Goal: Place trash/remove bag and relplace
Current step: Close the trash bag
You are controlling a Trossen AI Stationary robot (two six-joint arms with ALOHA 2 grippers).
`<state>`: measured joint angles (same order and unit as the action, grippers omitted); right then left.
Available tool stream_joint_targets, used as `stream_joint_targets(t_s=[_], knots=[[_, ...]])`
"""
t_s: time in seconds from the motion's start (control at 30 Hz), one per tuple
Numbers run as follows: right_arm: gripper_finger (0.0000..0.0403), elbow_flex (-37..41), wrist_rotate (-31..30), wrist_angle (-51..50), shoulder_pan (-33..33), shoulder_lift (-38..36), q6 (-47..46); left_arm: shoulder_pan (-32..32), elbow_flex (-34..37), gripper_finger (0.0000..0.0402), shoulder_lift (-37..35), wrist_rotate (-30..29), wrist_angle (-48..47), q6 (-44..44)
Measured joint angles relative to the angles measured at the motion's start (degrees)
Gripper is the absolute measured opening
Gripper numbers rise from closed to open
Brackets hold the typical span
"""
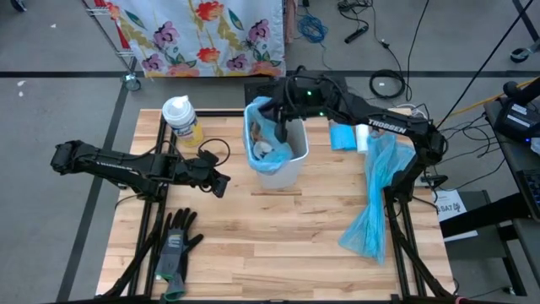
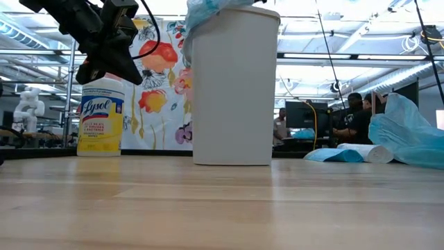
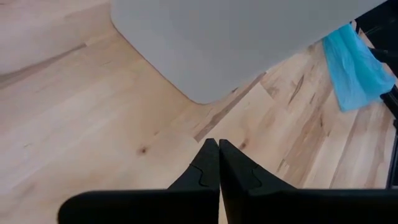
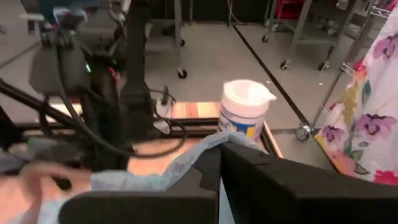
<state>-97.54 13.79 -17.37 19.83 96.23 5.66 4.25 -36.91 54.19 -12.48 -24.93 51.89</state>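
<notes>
Nearest us, black-and-grey gloves (image 1: 175,246) are lying at the table's (image 1: 278,236) near left edge, apart from everything.

Left gripper (image 1: 221,184) is hovering just left of the white bin (image 1: 276,145), fingers clenched together on nothing.

Right gripper (image 1: 281,133) is reaching down at the bin's mouth, clenched on the blue bag liner (image 1: 257,118) at the rim, as the right wrist view suggests. Trash (image 1: 268,150), brown and white wads, is sitting inside the bin.

We are judging the risks: a lift could drag the light bin along or tip it; thin plastic could tear; scraps could spill.

A loose blue bag (image 1: 375,203) and bag roll (image 1: 348,138) are lying right. Lysol canister (image 1: 182,119) is standing far left.

Hard to make out: how much liner is pinched, and how full the bin is.
</notes>
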Motion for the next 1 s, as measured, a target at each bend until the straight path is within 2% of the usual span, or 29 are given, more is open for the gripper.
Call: stream_joint_targets(t_s=[0.17, 0.23, 0.37, 0.57, 0.77, 1.0], knots=[[0.0, -4.39, -0.44, -1.46, 0.05, -0.09, -1.15, 0.02, 0.0, 0.0, -0.02, -2.79, -0.01, 0.12], [0.0, -6.94, -2.4, -3.07, 0.4, -0.07, -2.01, 0.0, 0.0, 0.0, 0.0, -3.42, -0.02, 0.14], [0.0, -12.75, -7.17, -8.89, 1.55, -0.24, -1.52, 0.0, 0.0, 0.0, 0.0, -4.77, -0.03, 0.14], [0.0, -19.33, -12.3, -22.87, 5.12, -0.16, -3.67, 0.0, 0.0, 0.0, 0.0, -7.33, 0.9, 0.27], [0.0, -20.93, -12.47, -39.06, 8.11, -0.15, -7.95, -0.15, 0.0, 0.0, 2.6, -8.75, 1.66, 0.23], [0.0, -20.93, -12.49, -49.18, 8.71, -0.28, -10.37, -2.33, 0.0, 0.0, 10.67, -11.08, 12.01, -3.27]])
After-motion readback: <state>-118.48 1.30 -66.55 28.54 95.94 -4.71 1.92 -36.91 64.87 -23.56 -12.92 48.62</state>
